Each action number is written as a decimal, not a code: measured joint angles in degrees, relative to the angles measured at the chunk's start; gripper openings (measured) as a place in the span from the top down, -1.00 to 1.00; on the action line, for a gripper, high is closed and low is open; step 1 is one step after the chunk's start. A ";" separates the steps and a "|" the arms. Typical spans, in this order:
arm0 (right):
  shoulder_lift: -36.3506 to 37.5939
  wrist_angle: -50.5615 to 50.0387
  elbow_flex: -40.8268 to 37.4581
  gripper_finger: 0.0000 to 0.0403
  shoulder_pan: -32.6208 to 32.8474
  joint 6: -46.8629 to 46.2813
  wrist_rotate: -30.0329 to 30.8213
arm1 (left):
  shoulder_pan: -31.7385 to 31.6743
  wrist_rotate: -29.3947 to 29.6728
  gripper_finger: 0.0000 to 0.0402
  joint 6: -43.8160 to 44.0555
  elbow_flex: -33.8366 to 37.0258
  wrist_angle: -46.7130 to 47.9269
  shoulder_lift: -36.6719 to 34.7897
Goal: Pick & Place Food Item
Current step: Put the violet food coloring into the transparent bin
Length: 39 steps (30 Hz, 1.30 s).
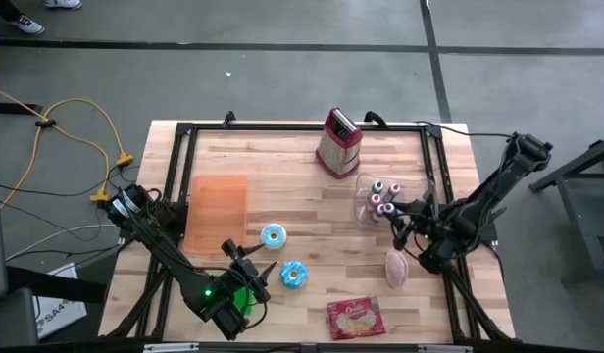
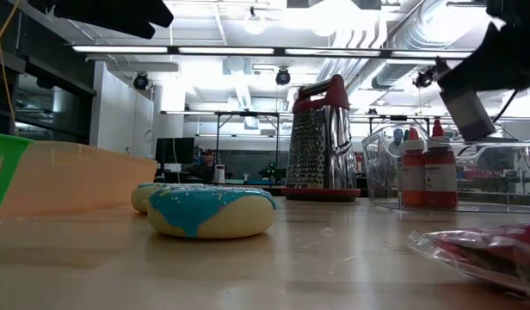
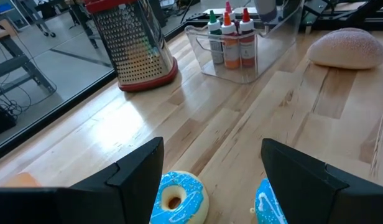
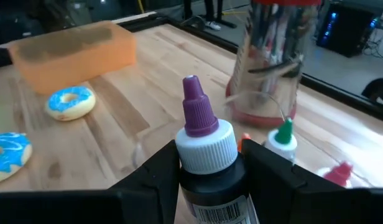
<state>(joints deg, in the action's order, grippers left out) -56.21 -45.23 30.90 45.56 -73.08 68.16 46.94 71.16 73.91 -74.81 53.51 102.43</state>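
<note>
My right gripper (image 4: 210,171) is shut on a small dark bottle (image 4: 207,140) with a white cap and a purple tip, beside the clear container (image 1: 385,201) that holds other small bottles (image 3: 229,43). Two blue-iced donuts (image 1: 274,235) (image 1: 293,275) lie flat on the wooden table. My left gripper (image 3: 213,152) hangs open above them, near the table's front left, with nothing between its fingers. A pink bun (image 1: 396,267) lies on the table near my right gripper. My right gripper pinches the bottle between its two fingers (image 4: 157,171), on the dark body just below the white cap (image 4: 207,152). The cap and purple tip stick out past the fingers. The fingers hide the bottle's lower part, so whether it is clear of the table does not show.
An orange bin (image 1: 216,208) stands at the table's left. A metal grater with a red base (image 1: 338,142) stands at the far edge. A red snack packet (image 1: 355,317) lies at the front edge. Bare wood lies between the donuts and the container.
</note>
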 joint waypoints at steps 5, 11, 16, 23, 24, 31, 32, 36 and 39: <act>0.00 0.73 -2.62 0.27 -0.02 -3.57 1.03 | 0.00 0.00 -0.30 0.00 0.00 0.00 0.00; 0.00 5.34 -5.76 0.27 -0.02 -5.93 1.23 | 0.00 0.00 -0.30 0.01 0.00 0.00 0.00; -0.79 5.25 -7.40 0.27 -0.03 -9.92 3.09 | 0.00 0.00 -0.30 0.01 0.00 0.00 0.00; -2.39 5.13 -8.58 0.27 -1.89 -11.60 1.94 | 0.00 0.00 -0.30 0.00 0.00 0.00 0.00; -2.67 5.20 -8.55 0.27 -2.19 -11.60 1.88 | 0.00 0.00 -0.30 0.00 0.00 0.00 0.00; -3.41 5.16 -8.55 0.27 -2.97 -11.60 -0.64 | 0.00 0.00 -0.30 0.00 0.00 0.00 0.00; -3.41 5.16 -8.55 0.27 -2.97 -11.60 -1.13 | 0.00 0.00 -0.30 0.00 0.00 0.00 0.00; -3.41 5.16 -8.51 0.27 -2.95 -11.60 -1.22 | 0.00 0.00 -0.30 0.00 0.00 0.00 0.00; -3.41 5.15 -8.49 0.27 -2.95 -11.62 -0.38 | 0.00 0.00 -0.30 0.00 0.00 0.00 0.00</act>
<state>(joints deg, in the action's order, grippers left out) -59.61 -40.08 22.41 42.61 -84.70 67.78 46.94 71.16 73.91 -74.81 53.52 102.43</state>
